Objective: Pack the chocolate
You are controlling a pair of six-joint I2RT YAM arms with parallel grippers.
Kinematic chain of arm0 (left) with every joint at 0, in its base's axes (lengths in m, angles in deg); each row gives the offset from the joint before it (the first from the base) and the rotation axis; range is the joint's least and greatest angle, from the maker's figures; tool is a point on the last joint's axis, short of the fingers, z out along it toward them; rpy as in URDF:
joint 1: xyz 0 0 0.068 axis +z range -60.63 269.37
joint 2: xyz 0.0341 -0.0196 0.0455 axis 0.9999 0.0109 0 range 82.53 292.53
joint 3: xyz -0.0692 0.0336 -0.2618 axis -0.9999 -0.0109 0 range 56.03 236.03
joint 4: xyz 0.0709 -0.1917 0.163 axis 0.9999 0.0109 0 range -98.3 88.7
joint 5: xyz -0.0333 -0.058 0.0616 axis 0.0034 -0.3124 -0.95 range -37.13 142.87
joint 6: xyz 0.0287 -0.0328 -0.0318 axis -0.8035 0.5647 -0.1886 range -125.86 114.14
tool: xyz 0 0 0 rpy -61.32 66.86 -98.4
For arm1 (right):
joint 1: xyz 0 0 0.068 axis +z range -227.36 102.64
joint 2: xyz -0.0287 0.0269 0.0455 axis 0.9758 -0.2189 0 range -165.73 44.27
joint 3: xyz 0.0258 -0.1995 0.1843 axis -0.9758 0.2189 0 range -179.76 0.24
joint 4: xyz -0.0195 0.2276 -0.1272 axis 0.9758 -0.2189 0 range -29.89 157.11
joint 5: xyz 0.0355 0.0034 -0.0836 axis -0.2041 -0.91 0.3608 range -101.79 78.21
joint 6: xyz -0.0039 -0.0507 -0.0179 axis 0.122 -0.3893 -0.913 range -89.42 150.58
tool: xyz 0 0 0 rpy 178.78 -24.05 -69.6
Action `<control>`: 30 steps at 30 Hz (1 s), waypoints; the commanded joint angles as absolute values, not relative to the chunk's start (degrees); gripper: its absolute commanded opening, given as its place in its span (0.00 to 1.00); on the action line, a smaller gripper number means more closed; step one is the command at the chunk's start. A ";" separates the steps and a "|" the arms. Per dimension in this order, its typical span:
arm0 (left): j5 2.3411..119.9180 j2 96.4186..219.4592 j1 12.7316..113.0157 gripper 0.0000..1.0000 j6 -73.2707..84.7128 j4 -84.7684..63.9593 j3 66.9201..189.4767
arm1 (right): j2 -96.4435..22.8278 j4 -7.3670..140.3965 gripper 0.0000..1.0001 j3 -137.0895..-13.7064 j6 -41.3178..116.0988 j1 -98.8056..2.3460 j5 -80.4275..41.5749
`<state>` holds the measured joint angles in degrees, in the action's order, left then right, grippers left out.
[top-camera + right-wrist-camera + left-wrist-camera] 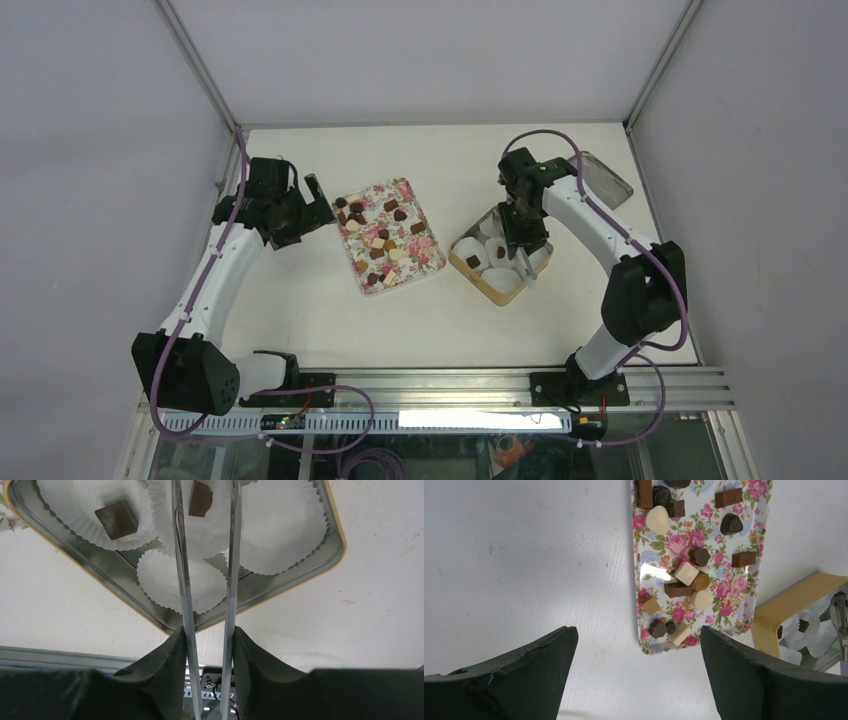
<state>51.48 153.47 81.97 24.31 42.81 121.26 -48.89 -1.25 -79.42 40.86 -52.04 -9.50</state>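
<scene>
The chocolate (385, 240), small dark, tan and cream pieces, lies scattered on the pink floral tray (425, 262); the left wrist view shows pieces (686, 573) up close. My left gripper (318, 200) hangs open just left of the tray, nothing between its fingers (544, 670). My right gripper (520, 235) is shut on metal tongs (182, 570) over the tin (280, 592). One brown piece (200, 499) sits in a white paper cup between the tong arms; another (116, 519) lies in a neighbouring cup. The tong tips are out of view.
The gold-rimmed tin (480, 282) holds several white crinkled cups (280, 525). Its lid (605, 180) lies at the back right, behind the right arm. An aluminium rail (480, 385) runs along the near table edge.
</scene>
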 commanded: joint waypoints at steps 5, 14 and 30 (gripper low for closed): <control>51.82 152.33 82.34 0.99 23.67 41.36 121.69 | -48.43 3.34 0.16 -79.29 39.36 -54.30 -11.35; 52.08 152.32 82.34 0.99 23.85 41.35 121.64 | -48.98 3.90 0.33 -78.73 39.67 -54.75 -13.76; 52.00 152.23 82.34 0.99 23.78 41.36 121.48 | -47.68 3.70 0.38 -77.57 40.02 -54.76 -13.30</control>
